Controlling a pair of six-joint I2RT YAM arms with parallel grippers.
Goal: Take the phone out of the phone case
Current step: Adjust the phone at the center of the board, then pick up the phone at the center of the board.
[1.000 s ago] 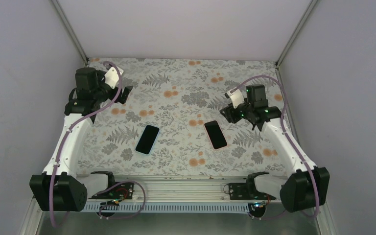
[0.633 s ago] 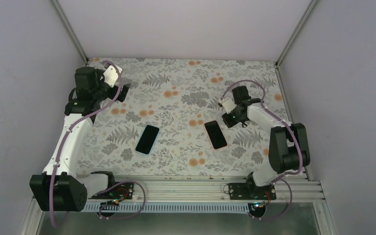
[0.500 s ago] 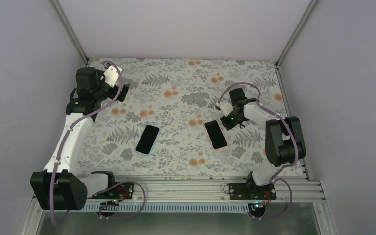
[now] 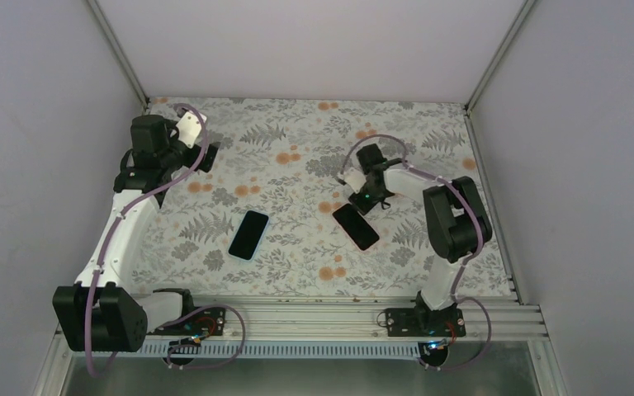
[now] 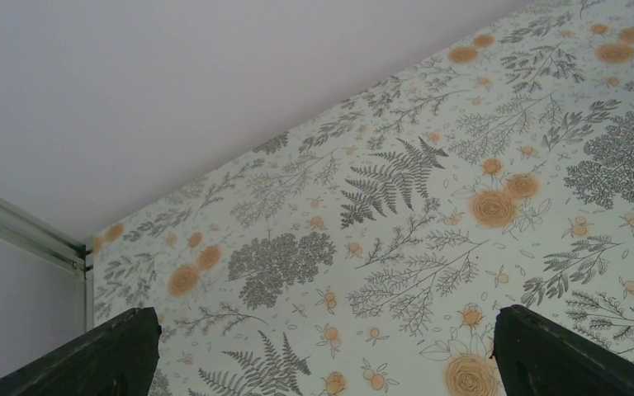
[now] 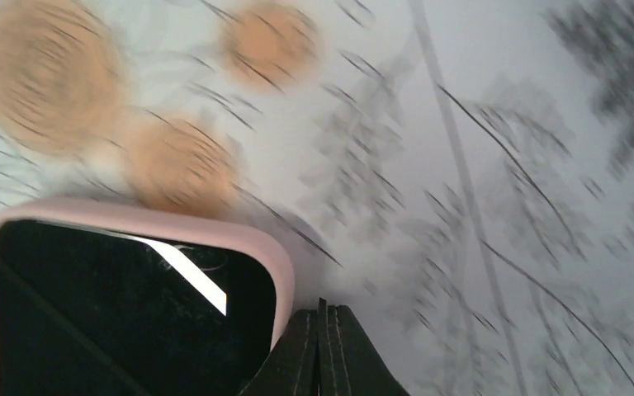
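We noted right fingers [image 6: 305, 363] pinched together beside the rounded pink case [image 6: 132, 213] around the glossy phone [image 6: 115, 322]; left fingers [image 5: 111, 355] spread wide.

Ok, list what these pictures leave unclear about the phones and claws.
- Right wrist view: the pink-cased phone is cut off by the left and bottom edges, and motion blur smears the table pattern.
- Top view: the right claw, tiny under its own wrist, hides whether it touches that phone.
- Left wrist view: the bottom edge cuts off most of the left claw; no phone shows.
- Top view: the blue-edged phone is too small to tell case from phone.
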